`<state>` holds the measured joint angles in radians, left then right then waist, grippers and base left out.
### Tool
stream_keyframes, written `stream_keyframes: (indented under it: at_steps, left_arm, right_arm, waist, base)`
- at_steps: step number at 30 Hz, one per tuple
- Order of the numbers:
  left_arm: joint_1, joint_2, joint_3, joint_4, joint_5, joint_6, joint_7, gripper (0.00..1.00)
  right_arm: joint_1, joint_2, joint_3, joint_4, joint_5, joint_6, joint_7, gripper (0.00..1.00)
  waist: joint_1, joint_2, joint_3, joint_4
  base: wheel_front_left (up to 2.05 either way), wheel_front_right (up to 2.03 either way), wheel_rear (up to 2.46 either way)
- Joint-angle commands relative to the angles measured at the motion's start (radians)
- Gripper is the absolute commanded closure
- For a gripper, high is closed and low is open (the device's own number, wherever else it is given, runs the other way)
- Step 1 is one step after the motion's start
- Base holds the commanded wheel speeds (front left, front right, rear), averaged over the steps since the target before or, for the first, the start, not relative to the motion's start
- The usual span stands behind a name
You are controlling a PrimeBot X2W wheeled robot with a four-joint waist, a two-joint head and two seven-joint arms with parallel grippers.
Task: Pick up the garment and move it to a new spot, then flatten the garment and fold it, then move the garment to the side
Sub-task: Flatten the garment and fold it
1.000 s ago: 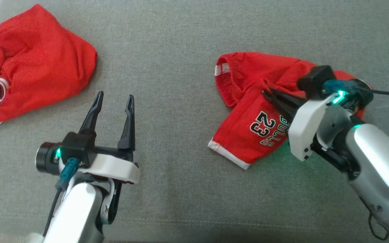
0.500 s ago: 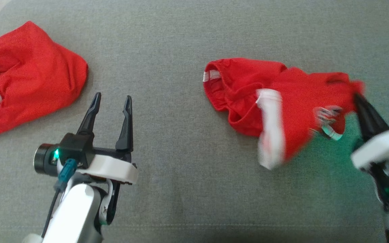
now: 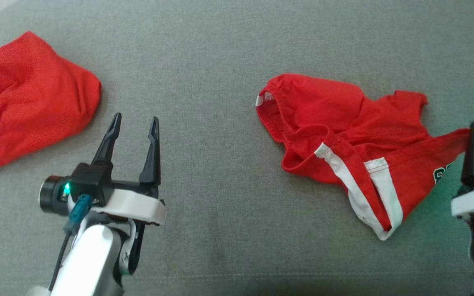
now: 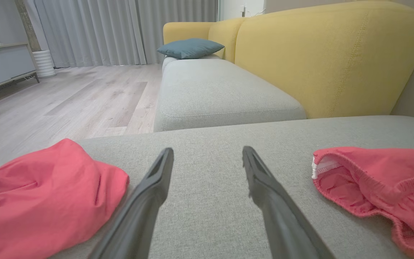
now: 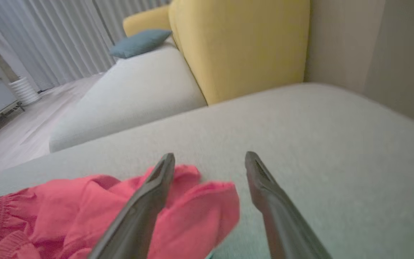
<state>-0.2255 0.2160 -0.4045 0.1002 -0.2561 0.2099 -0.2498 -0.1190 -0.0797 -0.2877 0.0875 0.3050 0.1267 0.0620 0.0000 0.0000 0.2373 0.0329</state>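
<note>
Item: red shorts (image 3: 344, 123), crumpled on grey cushion (image 3: 220, 61), right of centre | right gripper (image 5: 210, 158): I see fingers spread, shorts' corner at the tips, unpinched | left gripper (image 3: 135, 119): spread, empty | second red garment (image 3: 31, 98): far left.
</note>
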Motion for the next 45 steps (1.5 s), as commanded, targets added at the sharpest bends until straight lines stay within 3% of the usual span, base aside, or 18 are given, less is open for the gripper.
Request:
stream_keyframes:
  at_steps: [1,9,16,35,39,45]
  left_arm:
    - [-0.004,0.023,0.046,-0.035,0.01,0.002,-0.012,0.0]
    - [0.031,0.032,0.053,-0.037,0.005,0.01,-0.012,0.0]
    - [0.07,0.043,0.051,-0.04,-0.002,0.018,-0.008,0.0]
    - [0.096,0.056,0.033,-0.066,-0.007,0.032,0.012,0.0]
    - [0.05,0.038,-0.016,-0.082,0.002,-0.001,0.036,0.0]
    - [-0.085,-0.044,-0.152,-0.066,0.013,-0.1,0.111,0.0]
  right_arm:
    - [-0.015,-0.023,0.048,-0.074,-0.047,0.004,-0.028,0.0]
    - [0.041,-0.052,0.233,-0.212,-0.147,0.004,-0.037,0.0]
    - [0.12,-0.037,0.343,-0.25,-0.137,0.004,-0.001,0.0]
    - [0.165,0.006,0.349,-0.262,-0.117,0.004,-0.006,0.0]
    - [0.16,0.007,0.349,-0.272,-0.122,0.004,-0.005,0.0]
    - [0.133,0.008,0.357,-0.297,-0.125,0.004,-0.008,0.0]
  waist:
    - [0.0,0.0,-0.011,-0.001]
    - [0.0,0.0,-0.055,-0.003]
    - [0.0,0.0,-0.095,0.003]
    - [0.0,0.0,-0.119,0.005]
    - [0.0,0.0,-0.106,-0.002]
    - [0.0,0.0,-0.069,-0.044]
  base:
    - [0.0,0.0,0.0]
    - [0.0,0.0,0.0]
    - [0.0,0.0,0.0]
    - [0.0,0.0,0.0]
    - [0.0,0.0,0.0]
    - [0.0,0.0,0.0]
